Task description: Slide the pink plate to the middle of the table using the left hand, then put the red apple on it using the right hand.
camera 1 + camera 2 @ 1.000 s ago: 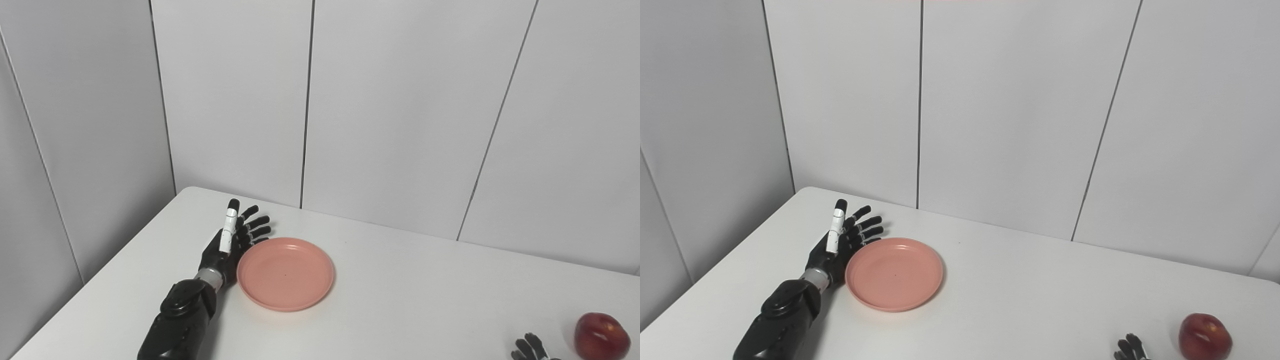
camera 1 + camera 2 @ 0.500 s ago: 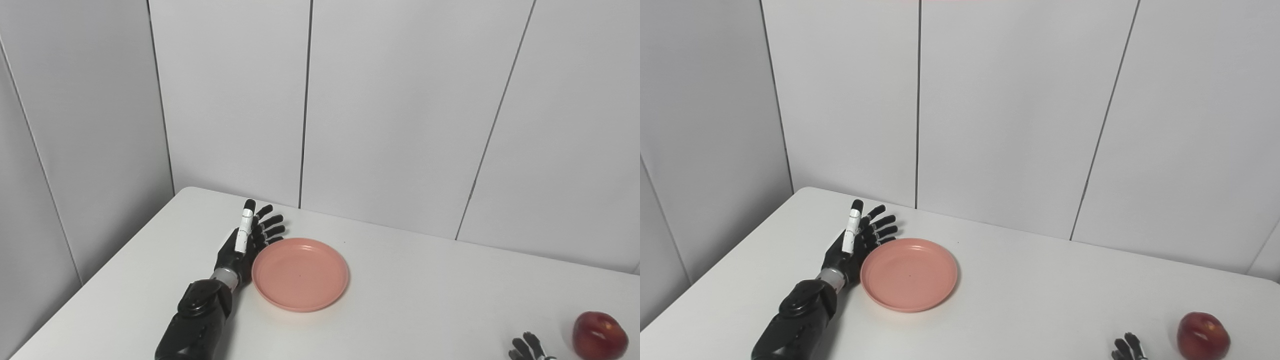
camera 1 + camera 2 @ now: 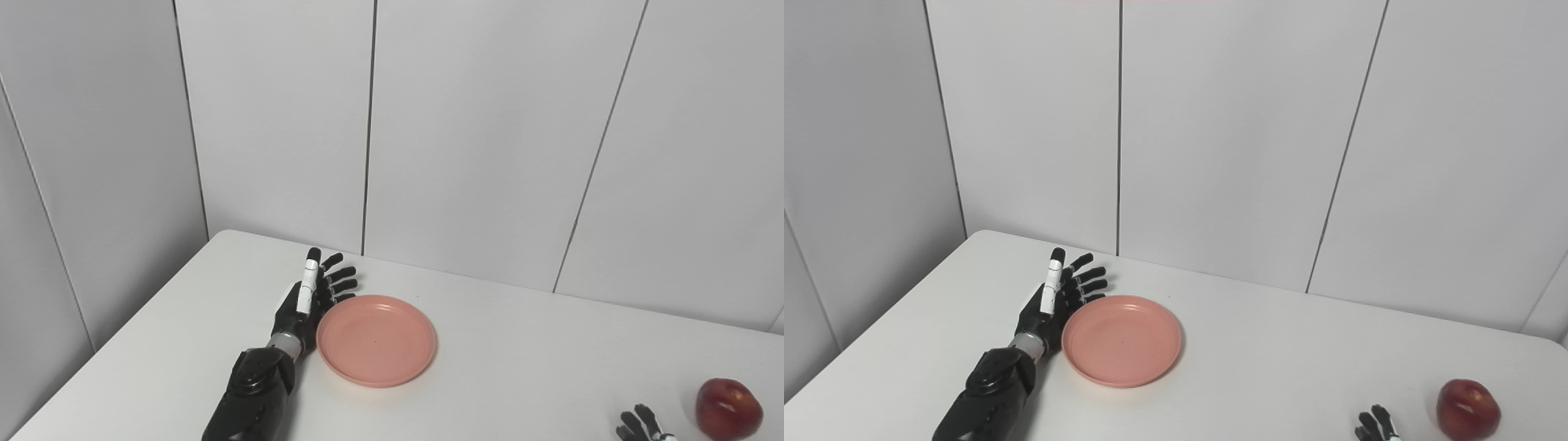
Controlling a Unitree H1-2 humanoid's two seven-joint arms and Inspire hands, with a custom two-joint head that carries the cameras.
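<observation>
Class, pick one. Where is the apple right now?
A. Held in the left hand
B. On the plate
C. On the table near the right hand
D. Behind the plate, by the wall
C: the apple sits on the table beside the right hand, far from the plate.

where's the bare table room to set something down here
The widest bare stretch of table lies between the pink plate and the red apple. Another runs behind the plate to the wall. Crowded: the left robot hand against the plate's left rim; the right robot hand beside the apple.
</observation>
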